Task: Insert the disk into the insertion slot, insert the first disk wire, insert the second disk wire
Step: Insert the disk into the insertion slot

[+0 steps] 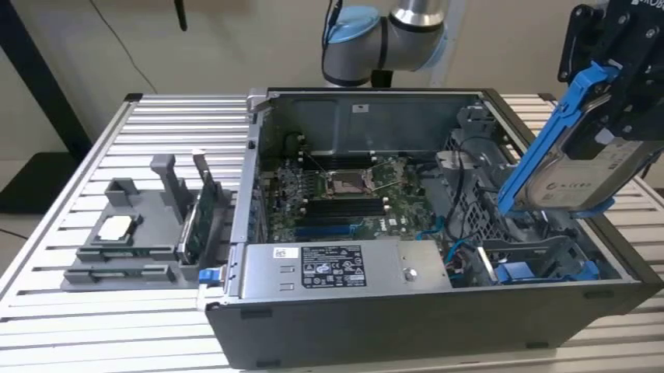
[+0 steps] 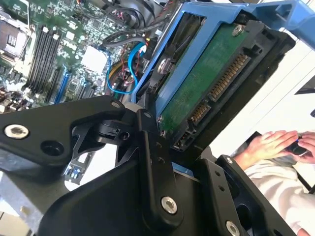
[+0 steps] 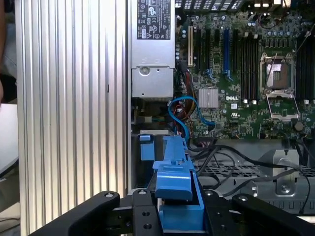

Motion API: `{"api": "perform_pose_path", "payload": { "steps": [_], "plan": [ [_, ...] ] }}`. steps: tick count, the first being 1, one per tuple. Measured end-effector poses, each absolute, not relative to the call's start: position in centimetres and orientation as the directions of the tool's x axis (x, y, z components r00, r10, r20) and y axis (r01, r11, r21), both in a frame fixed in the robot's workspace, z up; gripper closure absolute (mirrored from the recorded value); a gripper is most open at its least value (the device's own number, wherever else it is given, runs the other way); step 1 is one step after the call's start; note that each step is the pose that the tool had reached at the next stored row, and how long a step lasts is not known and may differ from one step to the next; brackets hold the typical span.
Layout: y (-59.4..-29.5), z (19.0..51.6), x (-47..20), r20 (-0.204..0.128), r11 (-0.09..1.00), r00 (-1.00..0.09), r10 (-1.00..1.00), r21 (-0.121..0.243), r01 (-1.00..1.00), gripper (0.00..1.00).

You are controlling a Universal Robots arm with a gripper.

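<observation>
- The gripper [image 1: 617, 116] is pinching the disk [image 1: 577, 183], with its black fingers [image 3: 142, 216] pressed against either side of the blue carrier frame [image 3: 174, 179]
- The disk hangs tilted steeply on edge above the end of the computer case [image 1: 415, 330] at the exterior view's right
- The insertion slot [image 1: 539, 250], with its blue rails, lies below the disk in the case's near corner; the disk is not yet in it
- In the second wrist view the disk's green circuit board [image 2: 206, 83] faces the camera
- A thin blue cable [image 3: 183, 110] loops between the motherboard [image 3: 236, 73] and the power supply [image 3: 152, 49]
- The open case stands on the slatted table [image 1: 155, 124], and a grey plastic holder [image 1: 135, 233] sits near the table's edge at the exterior view's left
- A person's hand [image 2: 275, 145] and pale sleeve [image 2: 275, 191] show beyond the disk
</observation>
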State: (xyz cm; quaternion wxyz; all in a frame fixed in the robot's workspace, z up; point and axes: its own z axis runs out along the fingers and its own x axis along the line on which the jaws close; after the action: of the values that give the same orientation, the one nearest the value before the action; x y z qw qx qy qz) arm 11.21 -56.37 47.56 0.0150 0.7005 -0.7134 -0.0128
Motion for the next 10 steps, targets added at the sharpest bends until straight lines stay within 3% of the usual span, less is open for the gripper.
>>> {"api": "perform_pose_path", "payload": {
  "steps": [10],
  "plan": [
    [-56.46, 47.13, 11.22, 0.003, 0.018, -0.018, -1.000, 0.039, -0.999, 0.67]
  ]
}}
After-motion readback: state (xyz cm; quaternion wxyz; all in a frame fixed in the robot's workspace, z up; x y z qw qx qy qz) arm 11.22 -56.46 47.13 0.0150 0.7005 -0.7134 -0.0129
